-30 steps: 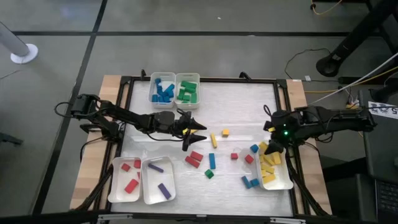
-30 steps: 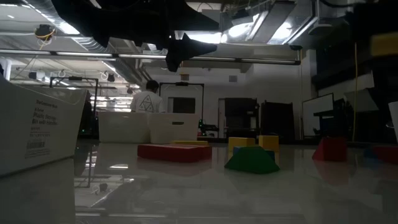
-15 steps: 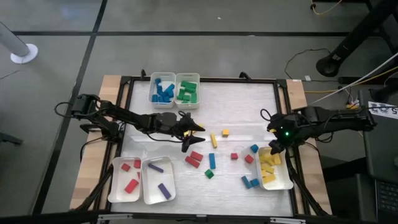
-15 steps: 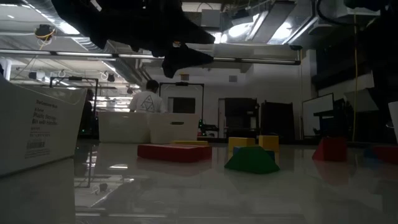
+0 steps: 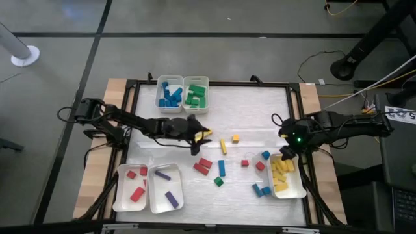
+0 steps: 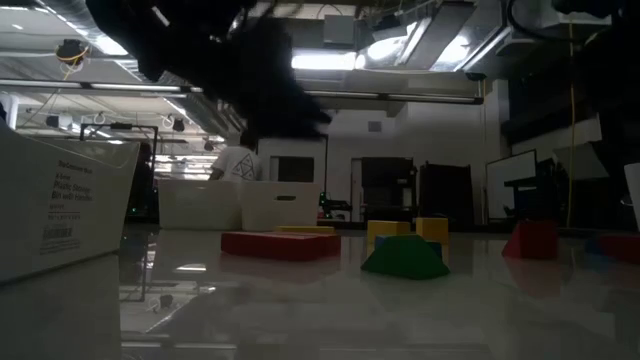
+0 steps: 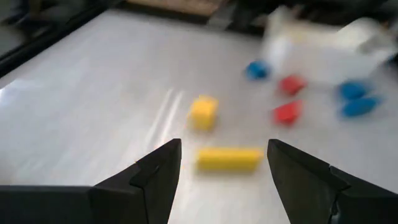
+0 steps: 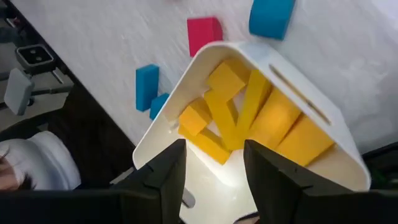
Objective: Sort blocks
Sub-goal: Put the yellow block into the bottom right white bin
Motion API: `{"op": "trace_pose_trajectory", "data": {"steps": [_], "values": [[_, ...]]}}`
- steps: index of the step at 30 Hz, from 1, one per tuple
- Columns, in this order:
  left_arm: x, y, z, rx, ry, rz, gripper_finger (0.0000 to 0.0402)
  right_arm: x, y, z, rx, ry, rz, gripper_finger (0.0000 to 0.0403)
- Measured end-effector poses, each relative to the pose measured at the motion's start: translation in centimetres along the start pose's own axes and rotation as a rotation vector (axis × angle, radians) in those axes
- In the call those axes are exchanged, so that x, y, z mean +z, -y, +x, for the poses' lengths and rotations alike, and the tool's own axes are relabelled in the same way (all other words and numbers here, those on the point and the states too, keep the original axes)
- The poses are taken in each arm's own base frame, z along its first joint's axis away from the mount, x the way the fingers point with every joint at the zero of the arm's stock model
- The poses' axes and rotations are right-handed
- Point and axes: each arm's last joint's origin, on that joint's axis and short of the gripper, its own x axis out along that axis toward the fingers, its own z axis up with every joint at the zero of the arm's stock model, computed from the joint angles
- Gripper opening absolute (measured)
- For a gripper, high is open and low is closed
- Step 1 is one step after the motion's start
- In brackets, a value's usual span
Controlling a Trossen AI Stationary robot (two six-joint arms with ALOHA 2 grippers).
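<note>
Far left on the white table (image 5: 260, 104): two white trays near the front edge – red blocks (image 5: 135, 184) in one, purple bars (image 5: 168, 186) in the next. At the back edge, two more trays side by side, holding blue blocks (image 5: 170, 95) and green blocks (image 5: 195, 96).

Left gripper (image 5: 199, 138) out over the middle of the table, fingers spread wide and empty. Straight ahead of the open jaws, a yellow bar (image 7: 228, 158) lying flat on the table, framed in the gap between the fingertips but apart from them. Just past the bar, a small yellow cube (image 7: 203, 112). Farther beyond the jaws, loose red and blue pieces, blurred in the wrist view.

Mid-table, seen from overhead: a pair of red blocks (image 5: 204, 165) touching each other, a blue bar (image 5: 221, 168), a green block (image 5: 219, 181), a small red cube (image 5: 245, 162).

Right gripper (image 5: 286, 148) above the far corner of the tray of yellow blocks (image 8: 249, 118) – fingers parted, nothing between them. Directly beyond those jaws, the yellow pieces heaped against one another inside the tray. Outside the tray wall, a red cube (image 8: 204, 32), a blue piece (image 8: 271, 16) and a blue bar (image 8: 147, 85), all on bare table.
</note>
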Motion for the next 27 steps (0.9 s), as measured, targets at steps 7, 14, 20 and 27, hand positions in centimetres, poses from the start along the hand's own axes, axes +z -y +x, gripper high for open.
{"op": "trace_pose_trajectory", "data": {"steps": [7, 14, 20, 27], "values": [[-1.6, -2.5, 0.6, 0.163, -0.145, -0.024, 0.0227, 0.5, -0.6, 0.0, 0.044, 0.070, -0.038, 0.0163], [-3.7, -2.8, 2.0, 0.176, -0.228, 0.002, 0.0227, 1.3, -1.7, -0.2, 0.119, 0.196, -0.107, 0.0163], [-5.0, -2.6, 2.8, 0.171, -0.282, 0.052, 0.0227, 2.1, -2.8, -0.6, 0.179, 0.343, -0.202, 0.0163], [-6.3, -2.7, 3.4, 0.171, -0.334, 0.092, 0.0227, 3.1, -3.9, -1.0, 0.183, 0.551, -0.303, 0.0163]]}}
